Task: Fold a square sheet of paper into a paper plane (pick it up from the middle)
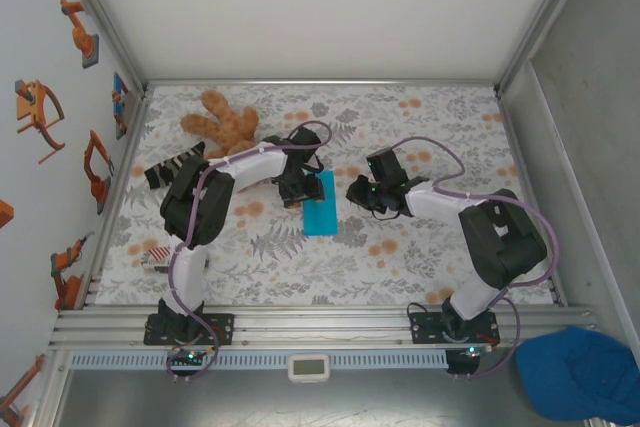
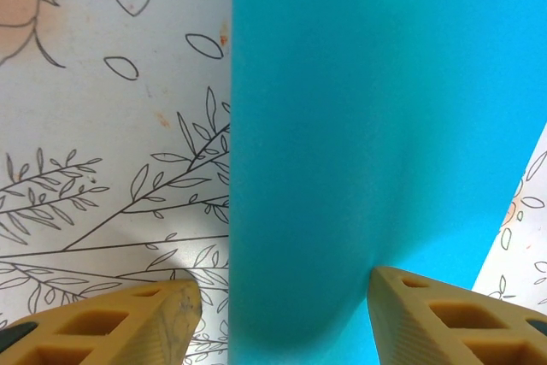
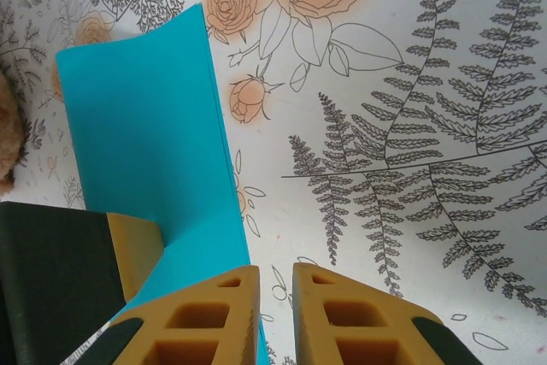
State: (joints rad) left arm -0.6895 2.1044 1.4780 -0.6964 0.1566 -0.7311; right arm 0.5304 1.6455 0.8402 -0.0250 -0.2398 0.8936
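Left gripper (image 2: 282, 297), jaws wide apart and gripping nothing, straddles an edge of the square sheet of paper (image 1: 320, 204). It's folded into a narrow cyan strip, mid-frame on the bench (image 1: 430, 247). Right gripper (image 3: 275, 297), jaws nearly closed with nothing visible between them, sits by its right edge.

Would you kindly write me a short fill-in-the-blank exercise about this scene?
The paper lies between the two arms' ___. The left gripper, over the paper's edge, has its jaws ___. The furry toy is a teddy ___. The fabric cap is dark ___.
Missing words: grippers; open; bear; blue.
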